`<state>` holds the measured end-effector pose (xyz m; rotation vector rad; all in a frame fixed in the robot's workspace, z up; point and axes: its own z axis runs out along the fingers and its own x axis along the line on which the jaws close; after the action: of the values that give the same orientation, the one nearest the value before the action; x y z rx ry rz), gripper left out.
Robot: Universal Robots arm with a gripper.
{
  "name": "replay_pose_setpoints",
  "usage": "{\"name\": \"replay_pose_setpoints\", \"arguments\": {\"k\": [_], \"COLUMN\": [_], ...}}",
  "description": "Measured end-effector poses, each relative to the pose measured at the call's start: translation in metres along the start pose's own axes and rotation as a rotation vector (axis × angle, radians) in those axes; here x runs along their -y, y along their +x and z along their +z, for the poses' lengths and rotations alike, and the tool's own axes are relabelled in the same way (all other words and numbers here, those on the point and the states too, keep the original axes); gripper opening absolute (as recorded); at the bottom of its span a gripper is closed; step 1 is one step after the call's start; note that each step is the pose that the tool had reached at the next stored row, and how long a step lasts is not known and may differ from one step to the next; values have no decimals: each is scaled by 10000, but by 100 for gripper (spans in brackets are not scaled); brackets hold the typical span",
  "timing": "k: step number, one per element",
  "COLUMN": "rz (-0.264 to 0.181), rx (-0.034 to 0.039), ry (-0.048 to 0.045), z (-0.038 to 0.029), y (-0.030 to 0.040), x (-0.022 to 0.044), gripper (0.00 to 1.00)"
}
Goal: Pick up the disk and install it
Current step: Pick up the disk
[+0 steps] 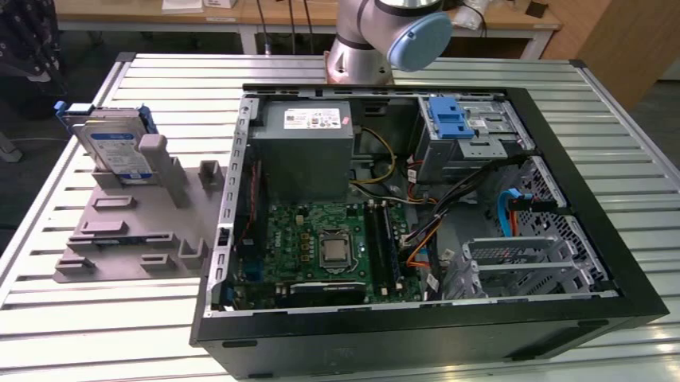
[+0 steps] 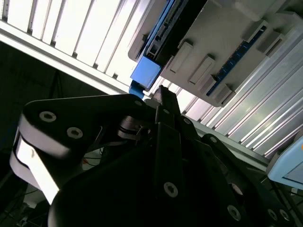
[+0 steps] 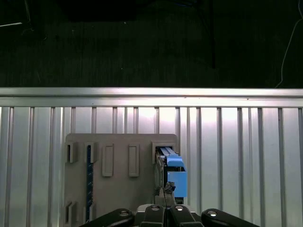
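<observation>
The disk (image 1: 113, 147) is a silver drive with a blue-and-white label in a blue carrier. It stands on edge in a slot of the grey holder plate (image 1: 133, 227) at the exterior view's left, beside the open computer case (image 1: 595, 231). In the first wrist view the disk (image 3: 172, 166) shows edge-on with its blue tab, just past my gripper (image 3: 165, 192). My gripper hangs well above it, shut and holding nothing. The second wrist view shows my gripper (image 2: 164, 93) pointing at the disk's blue end (image 2: 145, 74).
Inside the case sit the grey power supply (image 1: 308, 143), the motherboard (image 1: 330, 247) and the blue-latched drive cage (image 1: 459, 123), with loose cables (image 1: 467, 199) between them. The arm's base (image 1: 372, 40) stands behind the case. The slatted metal table (image 1: 95, 318) ends close beyond the holder plate.
</observation>
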<state>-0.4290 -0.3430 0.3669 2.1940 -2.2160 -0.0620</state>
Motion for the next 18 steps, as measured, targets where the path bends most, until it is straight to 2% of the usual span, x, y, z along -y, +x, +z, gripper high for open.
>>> {"name": "replay_pose_setpoints", "arguments": {"k": [2,3,4,5,6,8,9,11,14,15,18], "rz": [0,0,0,1,1,1,1,2,2,2,6], "rx": [-1,0,1,0,0,0,0,0,1,0,1], "ry": [3,6,8,10,12,16,18,22,28,29,34], "z": [0,0,0,0,0,0,0,0,0,0,0], "y": [0,0,0,0,0,0,0,0,0,0,0], "x": [0,0,0,0,0,0,0,0,0,0,0], "gripper": [11,17,17,23,23,35,35,47,52,58,58]}}
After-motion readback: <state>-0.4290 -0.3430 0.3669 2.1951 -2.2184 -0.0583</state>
